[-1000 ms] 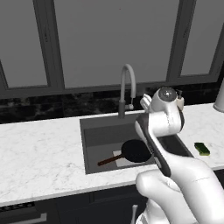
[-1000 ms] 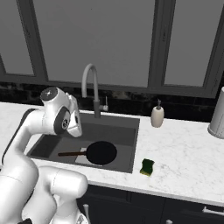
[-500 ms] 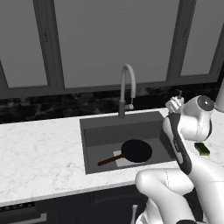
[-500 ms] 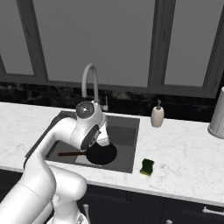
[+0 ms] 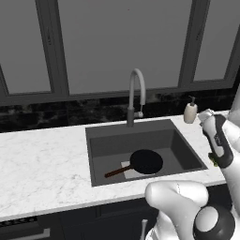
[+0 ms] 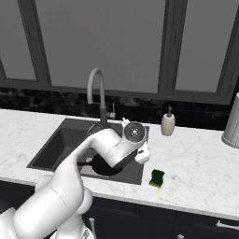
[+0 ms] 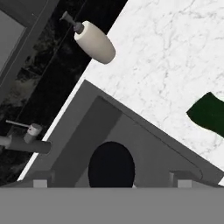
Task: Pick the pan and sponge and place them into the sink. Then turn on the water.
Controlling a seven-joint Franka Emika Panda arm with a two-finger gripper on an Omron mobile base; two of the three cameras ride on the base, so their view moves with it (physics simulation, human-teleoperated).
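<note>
The pan (image 5: pixel 146 161) lies flat on the floor of the sink (image 5: pixel 104 151), toward its right half, with its reddish-brown handle pointing to the left front; in the right base view the pan (image 6: pixel 103 167) is partly covered by the arm. The sponge (image 6: pixel 157 178) sits on the white counter (image 6: pixel 196 172) just right of the sink's (image 6: pixel 56 144) front right corner, near the counter's front edge, and it is not in the basin.

In the hand view the pan (image 7: pixel 111 165) shows as a dark round shape at the bottom, low between the two finger tips, while the sponge (image 7: pixel 208 113) is a dark green patch off at the right edge, well apart from the line of the gripper (image 7: pixel 109 180). The fingers (image 7: pixel 40 180) stand spread wide with nothing between them. The hand hangs above the sink's right rim, between pan and sponge, touching neither.

The soap bottle (image 6: pixel 167 124) stands upright on the counter behind the sponge, near the dark backsplash. The faucet (image 5: pixel 135 96) arches over the back of the sink, and no stream falls from it.

Against a second ago, the arm has swung from over the middle of the sink toward its right side, closer to the sponge. Pan, sponge and bottle lie where they did, and the fingers are as wide apart as before.
</note>
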